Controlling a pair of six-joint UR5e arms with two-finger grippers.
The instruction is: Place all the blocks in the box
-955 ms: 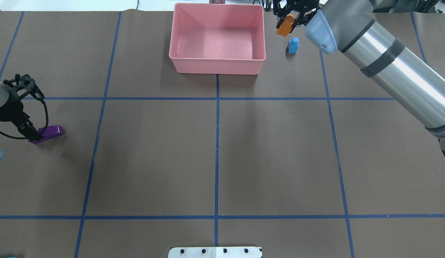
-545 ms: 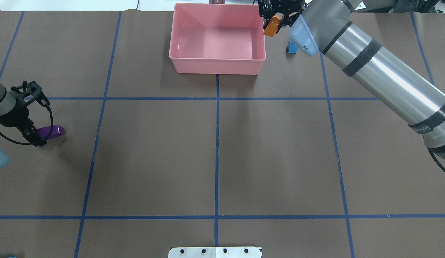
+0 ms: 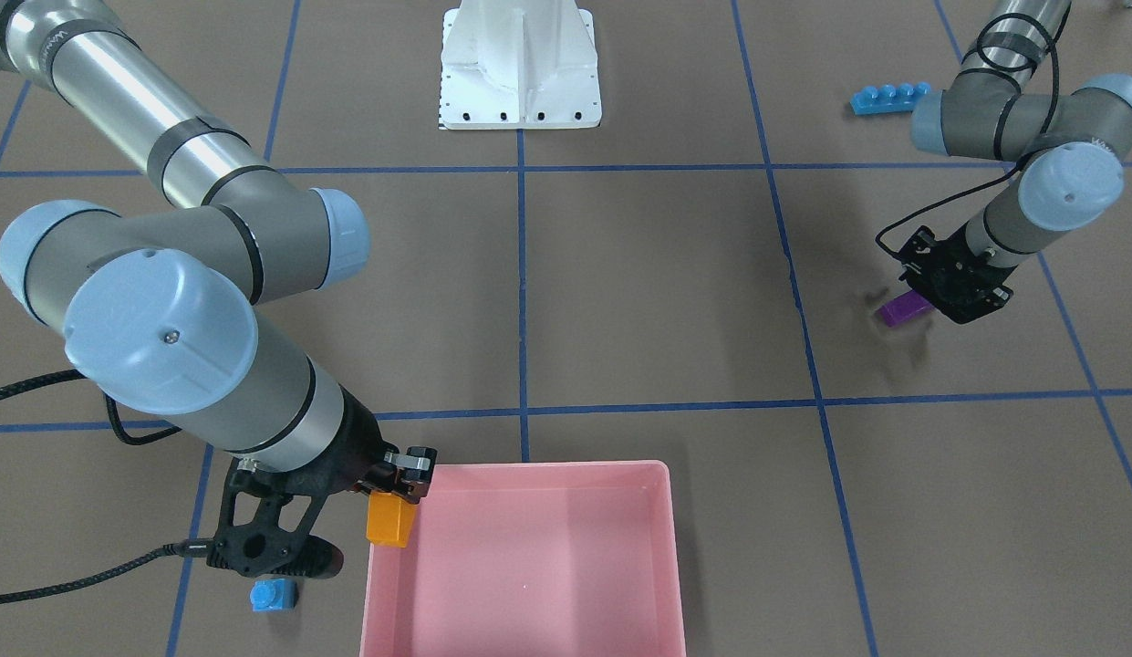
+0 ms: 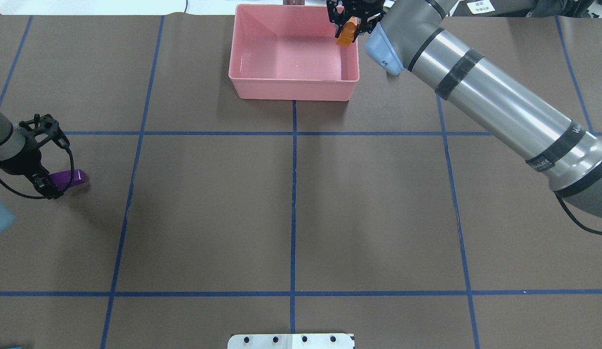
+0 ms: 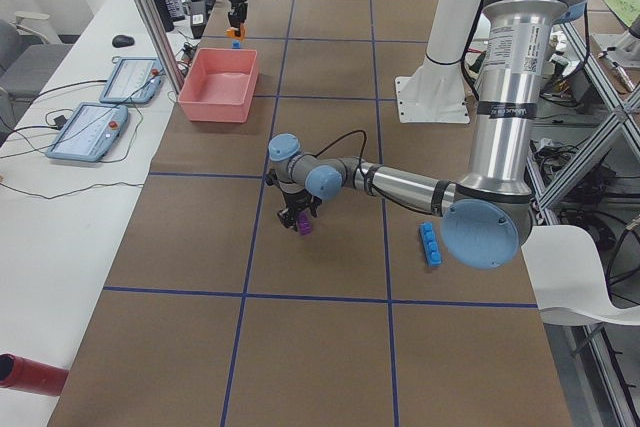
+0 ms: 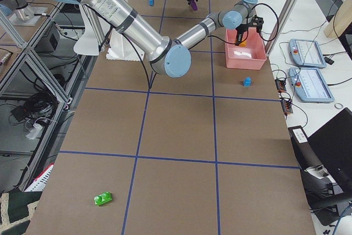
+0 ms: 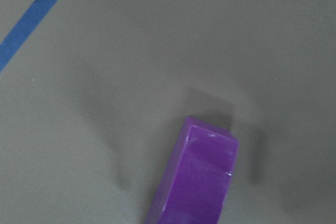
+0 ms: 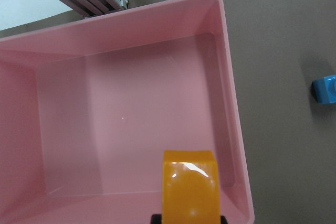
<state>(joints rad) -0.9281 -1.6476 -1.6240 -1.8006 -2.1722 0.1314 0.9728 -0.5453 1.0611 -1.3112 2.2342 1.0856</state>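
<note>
Up at the top of the overhead view, the right hand (image 4: 349,28) is clamped on the orange block (image 4: 346,38), which hangs over the pink box's (image 4: 293,92) upper right corner. At the left edge, the left hand (image 4: 48,186) is open over the purple block (image 4: 71,178).

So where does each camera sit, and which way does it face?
Front: across the table, faces robot; base, left arm, right arm.
Overhead: behind the robot, looking down; both arms.
Left side: table's left end; left arm near.
Right side: right end; right arm near.
Left wrist: down on purple block; no body.
Right wrist: over box; right gripper holds orange block.
Front and overhead share that block at the box's rim.
</note>
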